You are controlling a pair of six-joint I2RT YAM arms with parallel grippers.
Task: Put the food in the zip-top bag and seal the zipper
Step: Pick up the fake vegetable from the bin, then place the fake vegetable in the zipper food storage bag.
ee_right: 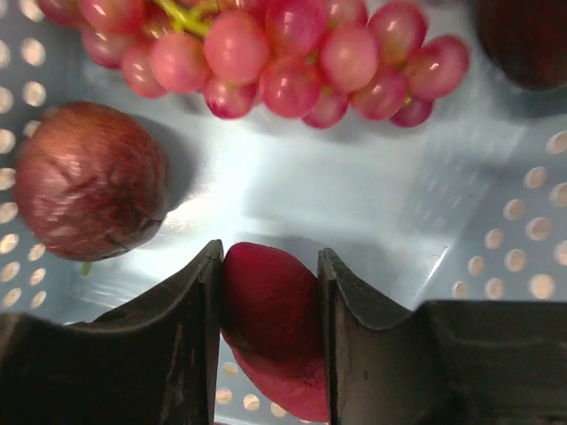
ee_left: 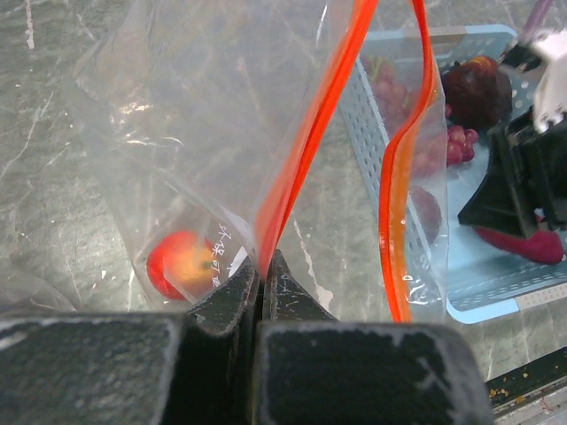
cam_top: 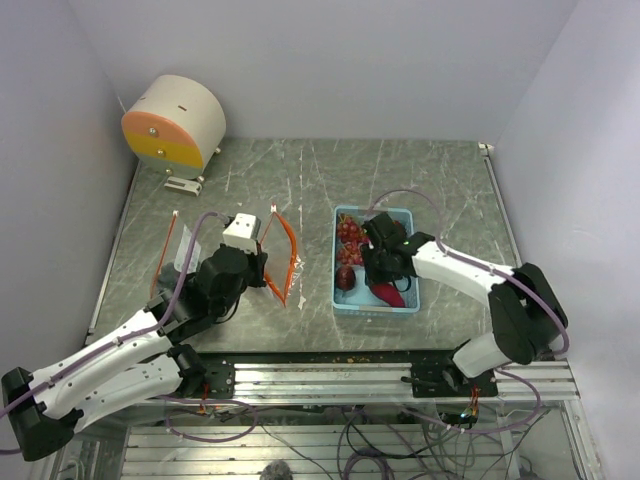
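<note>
My left gripper [cam_top: 262, 266] is shut on the orange-red zipper [ee_left: 301, 150] of the clear zip-top bag [cam_top: 215, 255] and holds its mouth open and raised; the pinch shows in the left wrist view [ee_left: 264, 261]. A red-yellow round fruit [ee_left: 182, 264] lies inside the bag. My right gripper [cam_top: 378, 276] is down in the light blue tray [cam_top: 375, 310], shut on a long magenta-red fruit [ee_right: 270, 319]. A cluster of red grapes [ee_right: 292, 62] and a dark red round fruit [ee_right: 89, 181] lie in the tray beside it.
A cream drum with an orange and yellow face [cam_top: 175, 122] stands at the back left. The tray sits just right of the bag's open mouth. An aluminium rail [cam_top: 380, 375] runs along the table's near edge. White walls close in on three sides.
</note>
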